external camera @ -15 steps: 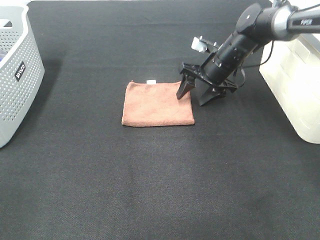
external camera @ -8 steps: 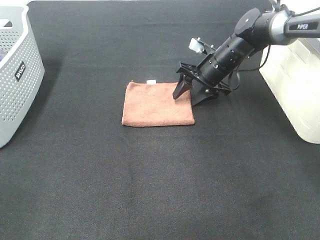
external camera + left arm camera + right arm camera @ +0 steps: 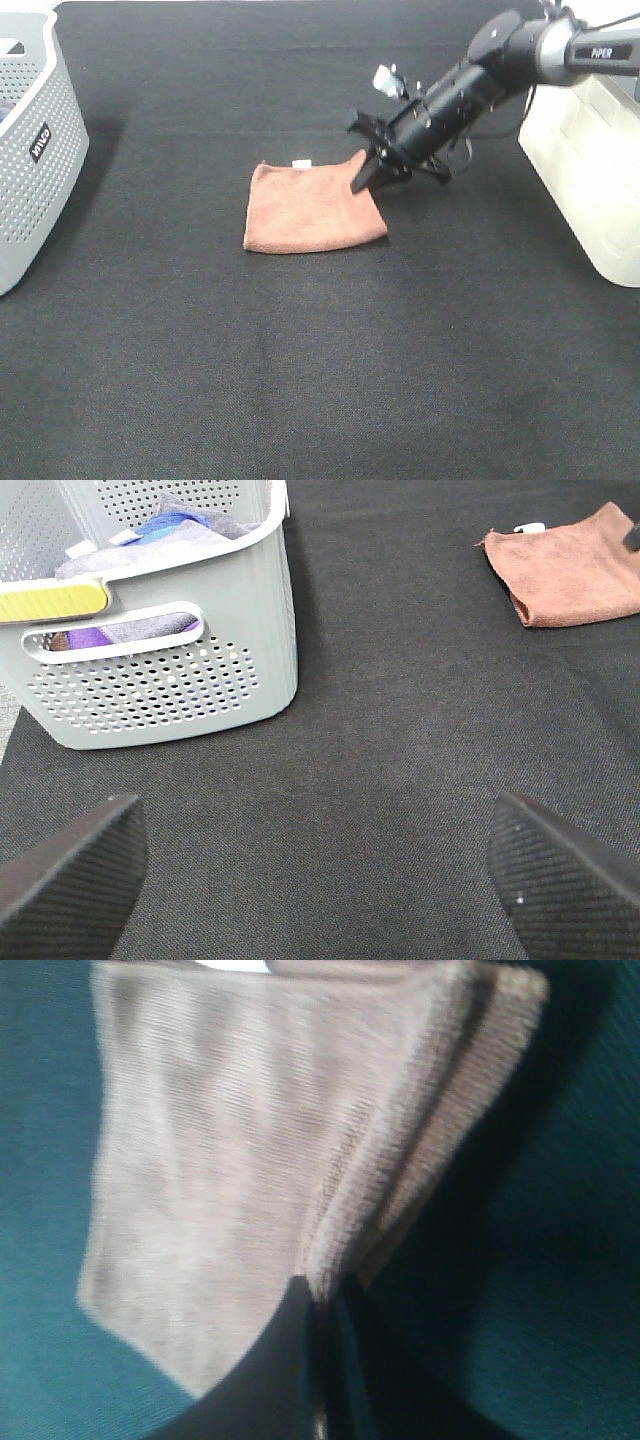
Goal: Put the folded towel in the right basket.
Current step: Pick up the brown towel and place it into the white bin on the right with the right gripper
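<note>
The folded brown towel (image 3: 308, 207) lies on the black table near the middle. My right gripper (image 3: 368, 176) is shut on the towel's right edge and lifts that edge a little off the table. In the right wrist view the towel (image 3: 230, 1140) fills about half the frame, its folded edge pinched between the fingertips (image 3: 290, 1360). The right basket (image 3: 590, 170) is cream and stands at the right edge. My left gripper (image 3: 310, 870) is open, well above bare table, far from the towel (image 3: 570, 565).
A grey perforated basket (image 3: 30, 150) stands at the left edge; in the left wrist view it (image 3: 150, 650) holds purple and grey cloth. The black table mat (image 3: 300, 360) covers the whole surface.
The right gripper closed on the towel's right edge and rose, lifting that edge; the arm moved only a little. The left arm has not moved.
</note>
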Robot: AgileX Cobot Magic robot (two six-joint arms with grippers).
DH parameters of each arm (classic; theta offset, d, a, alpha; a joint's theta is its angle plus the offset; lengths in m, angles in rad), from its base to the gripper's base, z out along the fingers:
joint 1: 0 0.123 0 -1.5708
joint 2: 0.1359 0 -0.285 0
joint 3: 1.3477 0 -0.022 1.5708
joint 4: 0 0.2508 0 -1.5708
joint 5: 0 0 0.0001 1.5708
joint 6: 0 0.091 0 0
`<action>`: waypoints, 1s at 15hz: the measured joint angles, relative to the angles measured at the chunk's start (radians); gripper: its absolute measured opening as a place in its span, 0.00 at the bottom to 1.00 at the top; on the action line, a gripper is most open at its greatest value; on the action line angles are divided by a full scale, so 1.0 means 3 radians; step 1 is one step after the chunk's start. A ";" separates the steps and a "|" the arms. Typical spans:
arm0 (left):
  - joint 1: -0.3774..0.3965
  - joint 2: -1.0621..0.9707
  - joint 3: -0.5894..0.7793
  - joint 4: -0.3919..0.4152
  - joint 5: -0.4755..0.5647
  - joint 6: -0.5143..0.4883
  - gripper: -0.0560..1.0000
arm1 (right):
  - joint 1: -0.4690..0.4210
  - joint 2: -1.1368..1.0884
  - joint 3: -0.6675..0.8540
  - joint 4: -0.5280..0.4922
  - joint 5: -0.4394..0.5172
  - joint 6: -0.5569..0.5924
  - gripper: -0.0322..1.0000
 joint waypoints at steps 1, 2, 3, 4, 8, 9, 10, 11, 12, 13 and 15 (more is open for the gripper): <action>0.0000 0.0000 0.0000 0.0000 0.0000 0.0000 0.88 | 0.0000 0.0000 -0.0143 0.0000 0.0103 0.0000 0.03; 0.0000 0.0000 0.0000 0.0000 0.0000 0.0000 0.88 | 0.0000 0.0000 -0.0357 0.0007 0.0297 0.0027 0.03; 0.0000 0.0000 0.0000 0.0000 0.0000 0.0000 0.88 | 0.0000 0.0000 -0.0530 0.0007 0.0447 0.0087 0.03; 0.0000 0.0000 0.0000 0.0000 0.0000 0.0000 0.88 | 0.0000 0.0000 -0.0727 -0.0017 0.0583 0.0160 0.03; 0.0000 0.0000 0.0000 0.0000 0.0000 0.0000 0.88 | 0.0000 -0.0020 -0.1340 -0.0230 0.0680 0.0460 0.03; 0.0000 0.0000 0.0000 0.0000 0.0000 0.0000 0.88 | 0.0000 -0.0077 -0.1453 -0.0357 0.0683 0.0540 0.03; 0.0000 0.0000 0.0000 0.0000 0.0000 0.0000 0.88 | 0.0000 -0.0247 -0.1537 -0.0547 0.0690 0.0610 0.03; 0.0000 0.0000 0.0000 0.0000 0.0000 0.0000 0.88 | 0.0000 -0.0387 -0.1540 -0.0687 0.0693 0.0627 0.03; 0.0000 0.0000 0.0000 0.0000 0.0000 0.0000 0.88 | 0.0000 -0.0530 -0.1540 -0.0840 0.0697 0.0660 0.03; 0.0000 0.0000 0.0000 0.0000 0.0000 0.0000 0.88 | 0.0000 -0.0690 -0.1540 -0.1010 0.0703 0.0673 0.03; 0.0000 0.0000 0.0000 0.0000 0.0000 0.0000 0.88 | 0.0000 -0.1003 -0.1540 -0.1340 0.0707 0.0680 0.03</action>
